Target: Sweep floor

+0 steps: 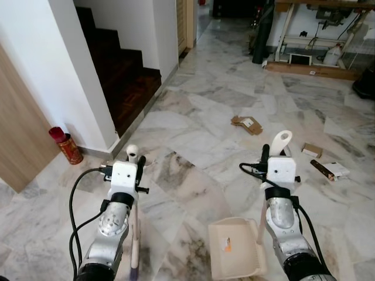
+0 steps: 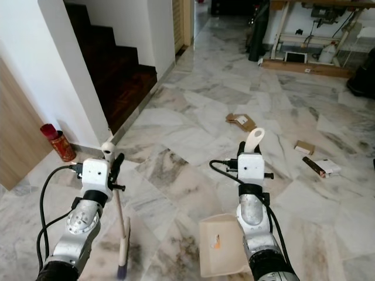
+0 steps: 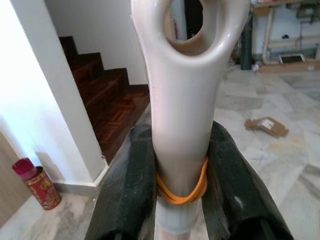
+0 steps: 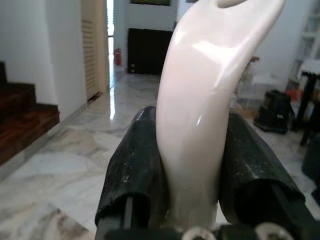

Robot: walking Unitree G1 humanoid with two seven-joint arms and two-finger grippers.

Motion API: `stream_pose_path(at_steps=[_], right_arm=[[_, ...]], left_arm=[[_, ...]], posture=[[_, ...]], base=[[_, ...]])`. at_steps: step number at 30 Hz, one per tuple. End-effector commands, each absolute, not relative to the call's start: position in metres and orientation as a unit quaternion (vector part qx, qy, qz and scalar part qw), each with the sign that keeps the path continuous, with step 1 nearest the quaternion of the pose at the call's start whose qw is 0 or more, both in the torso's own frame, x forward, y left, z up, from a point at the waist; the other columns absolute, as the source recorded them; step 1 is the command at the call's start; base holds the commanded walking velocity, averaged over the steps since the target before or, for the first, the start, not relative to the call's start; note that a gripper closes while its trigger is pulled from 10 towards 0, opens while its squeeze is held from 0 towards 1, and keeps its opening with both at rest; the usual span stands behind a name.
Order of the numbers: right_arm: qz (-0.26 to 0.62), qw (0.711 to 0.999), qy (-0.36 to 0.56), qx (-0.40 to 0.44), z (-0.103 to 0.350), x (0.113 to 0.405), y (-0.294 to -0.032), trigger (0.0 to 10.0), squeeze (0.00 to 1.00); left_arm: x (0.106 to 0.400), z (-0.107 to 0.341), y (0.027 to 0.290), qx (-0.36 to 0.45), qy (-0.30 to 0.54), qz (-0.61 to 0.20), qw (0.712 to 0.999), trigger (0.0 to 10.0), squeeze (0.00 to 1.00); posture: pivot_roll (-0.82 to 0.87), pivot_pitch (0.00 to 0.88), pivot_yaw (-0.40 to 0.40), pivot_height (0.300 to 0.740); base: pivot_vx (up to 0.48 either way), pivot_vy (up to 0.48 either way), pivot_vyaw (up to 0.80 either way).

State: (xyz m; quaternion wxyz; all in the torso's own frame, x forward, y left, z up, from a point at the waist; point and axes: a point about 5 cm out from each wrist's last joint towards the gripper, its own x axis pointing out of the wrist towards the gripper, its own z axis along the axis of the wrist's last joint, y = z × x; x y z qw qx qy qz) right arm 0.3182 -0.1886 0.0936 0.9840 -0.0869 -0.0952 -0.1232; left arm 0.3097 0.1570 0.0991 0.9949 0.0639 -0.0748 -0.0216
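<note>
Underfoot, first entry: marble floor (image 1: pixel 199 111), pale with grey veining, running from my feet to the far room. Second: staircase (image 1: pixel 126 76) of dark wood, ahead on my left, behind a white wall (image 1: pixel 53 70). Third: workbench frame (image 1: pixel 319 35) at the far right, with a dark upright bag (image 1: pixel 262 35) just beside it. Fourth: dustpan (image 1: pixel 236 247), cream, its tray flat on the floor in front of me on my right, a small orange mark inside; its long handle (image 2: pixel 253 140) rises to my right gripper (image 4: pixel 192 165), whose two black fingers are closed against the handle on either side, holding it upright. Fifth: broom (image 2: pixel 123 246), its pale stick standing near-upright on my left with the brush end low by the floor; my left gripper (image 3: pixel 181 165) is clamped on the stick just under its looped top, both fingers pressed to it, an orange rubber band (image 3: pixel 181 187) around the stick between them. Sixth: red canister (image 1: pixel 66 145) standing by the wall's foot, near a wooden panel (image 1: pixel 17 134). Seventh: litter, well ahead of the dustpan, flattened brown cardboard (image 1: pixel 246 124); to its right a small brown box (image 1: pixel 312 150); beside that a white packet with a dark strip (image 1: pixel 331 170).
</note>
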Motion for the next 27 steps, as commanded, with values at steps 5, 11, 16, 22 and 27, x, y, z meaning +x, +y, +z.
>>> stream_pose_path(at_steps=[5,11,16,22,27], right_arm=[[-0.134,0.982,-0.118,-0.063,0.110,0.329,-0.194,10.0,0.00],[-0.131,0.981,-0.125,-0.069,0.115,0.329,-0.201,10.0,0.00],[-0.133,0.981,-0.129,-0.065,0.120,0.333,-0.205,10.0,0.00],[-0.135,0.980,-0.130,-0.063,0.122,0.335,-0.209,10.0,0.00],[-0.134,0.981,-0.127,-0.060,0.123,0.337,-0.212,10.0,0.00]], left_arm=[[0.323,0.117,0.171,0.049,-0.097,-0.003,0.994,10.0,0.00],[0.319,0.118,0.181,0.038,-0.099,0.010,0.994,10.0,0.00],[0.323,0.118,0.183,0.033,-0.096,0.012,0.995,10.0,0.00],[0.322,0.117,0.186,0.033,-0.094,0.008,0.995,10.0,0.00],[0.325,0.116,0.187,0.028,-0.091,0.015,0.995,10.0,0.00]], posture=[[0.09,0.000,0.063,0.740],[0.07,0.000,0.057,0.740],[0.07,0.000,0.063,0.740],[0.06,0.000,0.078,0.740],[0.07,0.000,0.060,0.740]], base=[[0.250,0.000,0.00],[0.251,0.000,0.00],[0.252,0.000,0.00],[0.261,0.000,0.00],[0.272,0.000,0.00]])
